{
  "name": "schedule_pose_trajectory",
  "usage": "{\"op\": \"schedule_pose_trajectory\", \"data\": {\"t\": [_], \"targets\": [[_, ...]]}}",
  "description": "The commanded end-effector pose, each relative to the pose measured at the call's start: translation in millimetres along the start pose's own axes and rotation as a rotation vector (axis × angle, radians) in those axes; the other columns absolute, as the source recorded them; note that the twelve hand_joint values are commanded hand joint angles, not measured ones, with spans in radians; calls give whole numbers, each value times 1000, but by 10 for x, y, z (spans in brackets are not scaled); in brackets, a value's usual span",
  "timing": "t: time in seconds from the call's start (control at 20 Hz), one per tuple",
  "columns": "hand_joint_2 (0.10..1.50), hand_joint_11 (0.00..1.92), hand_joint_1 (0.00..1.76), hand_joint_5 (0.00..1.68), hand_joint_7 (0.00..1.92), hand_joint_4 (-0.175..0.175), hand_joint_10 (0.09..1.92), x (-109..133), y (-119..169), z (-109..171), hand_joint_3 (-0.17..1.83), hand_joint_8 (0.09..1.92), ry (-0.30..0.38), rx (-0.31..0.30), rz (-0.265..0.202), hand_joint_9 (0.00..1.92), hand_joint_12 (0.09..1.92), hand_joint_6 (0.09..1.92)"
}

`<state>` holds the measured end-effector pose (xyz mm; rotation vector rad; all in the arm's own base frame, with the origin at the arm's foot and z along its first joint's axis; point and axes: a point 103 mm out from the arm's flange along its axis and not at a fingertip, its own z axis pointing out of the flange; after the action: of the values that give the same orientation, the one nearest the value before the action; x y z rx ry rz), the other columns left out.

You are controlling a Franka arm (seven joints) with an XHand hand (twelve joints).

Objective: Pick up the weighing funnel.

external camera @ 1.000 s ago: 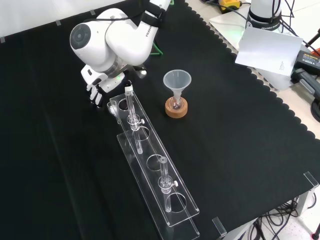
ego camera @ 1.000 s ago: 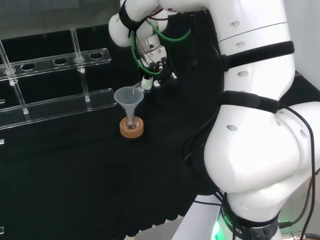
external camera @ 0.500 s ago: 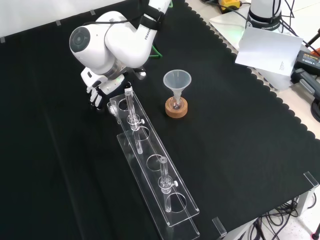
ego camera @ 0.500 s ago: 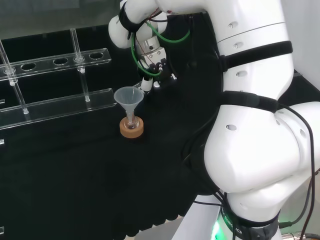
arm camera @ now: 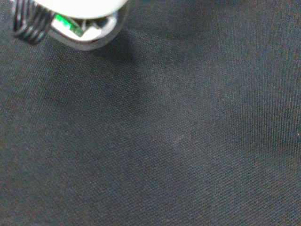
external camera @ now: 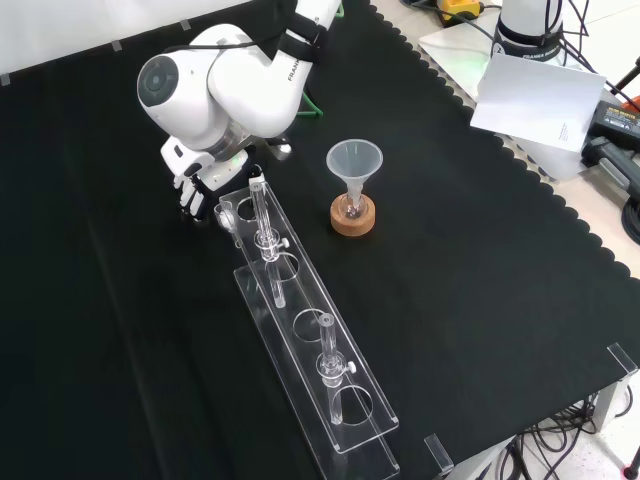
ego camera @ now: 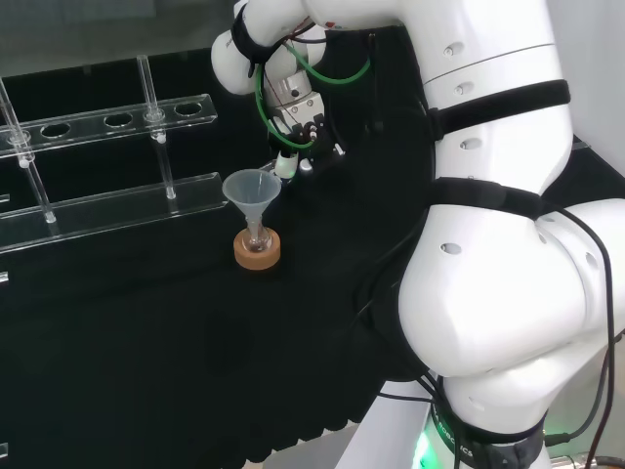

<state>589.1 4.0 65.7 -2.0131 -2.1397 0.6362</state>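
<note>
A black cloth (external camera: 480,260) covers the bench, and the white arm (ego camera: 488,293) reaches across it, its big links rising at the right of the head view and a green cable (ego camera: 262,98) looping near the wrist. A long clear rack (external camera: 300,330) of two plates with round holes and upright posts lies slantwise on the cloth in the front view. At the front view's upper right corner a white sheet (external camera: 540,95) rests beyond the cloth's scalloped edge. To the right of the rack's far end in that view, well apart from it, the funnel (external camera: 354,160) stands mouth up, its stem in a small flask (external camera: 351,207) seated on a cork ring (external camera: 354,220). The black and white hand (external camera: 190,182) hangs low over the cloth under a white link with a round grey cap, just left of the rack's far end in the front view. In the head view it lies past the funnel's rim and slightly to its right. Whether the hand is open or closed cannot be told. What may be the weighing funnel (external camera: 228,216), a small clear rounded piece, lies just beside the hand at the rack's end. Whether the two touch cannot be told. The wrist view looks onto bare woven cloth, with a blurred white part of the hand at one edge.
</note>
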Motion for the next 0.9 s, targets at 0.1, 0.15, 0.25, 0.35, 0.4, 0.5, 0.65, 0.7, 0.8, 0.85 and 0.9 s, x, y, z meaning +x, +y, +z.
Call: {"op": "schedule_pose_trajectory", "data": {"t": [0.1, 0.15, 0.25, 0.35, 0.4, 0.5, 0.65, 0.7, 0.8, 0.85, 0.9], "targets": [[581, 529, 951, 621, 506, 11, 485, 9, 13, 9, 623, 645, 6, 4, -17, 775, 1246, 640], [581, 529, 950, 619, 506, 11, 485, 13, 16, 11, 624, 645, 7, 3, -19, 775, 1246, 640], [584, 531, 949, 619, 506, 11, 484, 16, 18, 13, 626, 646, 8, 1, -22, 775, 1245, 642], [586, 531, 948, 626, 508, 12, 484, 16, 15, 15, 628, 646, 5, 0, -20, 775, 1244, 648], [587, 533, 947, 657, 509, 18, 485, 16, 12, 14, 629, 647, 1, -3, -19, 776, 1244, 661], [605, 546, 951, 849, 520, 55, 483, 17, 5, 6, 633, 648, -16, -11, -8, 790, 1236, 677], [713, 642, 1078, 1170, 589, 156, 468, 10, -23, -14, 552, 652, -31, -43, 8, 871, 1177, 693], [708, 685, 1097, 1212, 614, 166, 453, 4, -39, -31, 568, 649, -32, -64, 10, 904, 1146, 685], [686, 768, 1116, 1254, 653, 174, 412, -13, -68, -81, 607, 641, -32, -85, 8, 966, 1086, 671], [679, 794, 1120, 1263, 664, 175, 397, -24, -83, -112, 619, 639, -31, -86, 6, 987, 1069, 666], [674, 814, 1123, 1274, 672, 175, 380, -37, -100, -144, 622, 638, -30, -90, 6, 1006, 1054, 652]]}}
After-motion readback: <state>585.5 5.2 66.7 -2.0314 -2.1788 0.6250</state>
